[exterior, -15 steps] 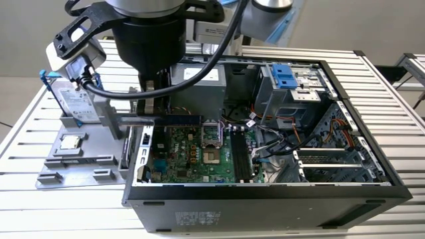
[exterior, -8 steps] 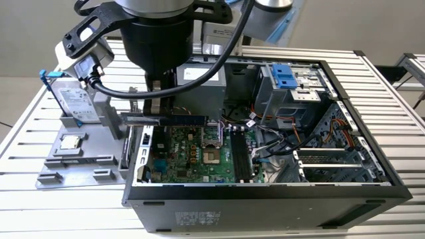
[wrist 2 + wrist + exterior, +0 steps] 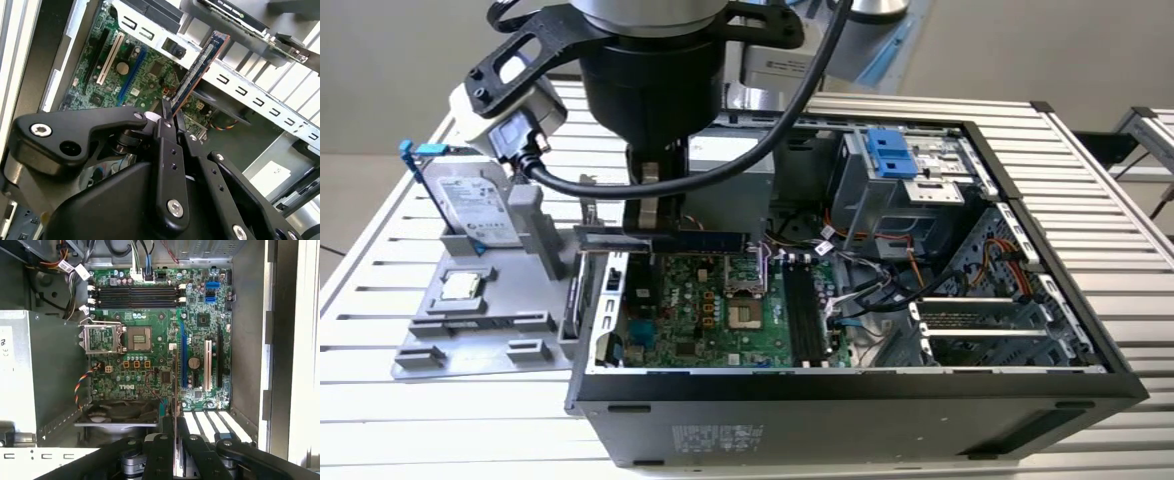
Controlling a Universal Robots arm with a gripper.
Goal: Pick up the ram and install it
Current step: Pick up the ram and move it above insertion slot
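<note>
Picking is done: the ram (image 3: pixel 714 241) is pinched by the gripper (image 3: pixel 651 232) and held over the motherboard's (image 3: pixel 707 310) 12 o'clock edge in the exterior view. The memory slots (image 3: pixel 803 312), at 4 o'clock from it, appear empty; installing is left.

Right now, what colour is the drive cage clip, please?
The clip is blue, clearest in the exterior view.

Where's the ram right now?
The ram is clamped in the tool, held level above the motherboard of the open computer case, toward the exterior view's left and apart from the memory slots.
</note>
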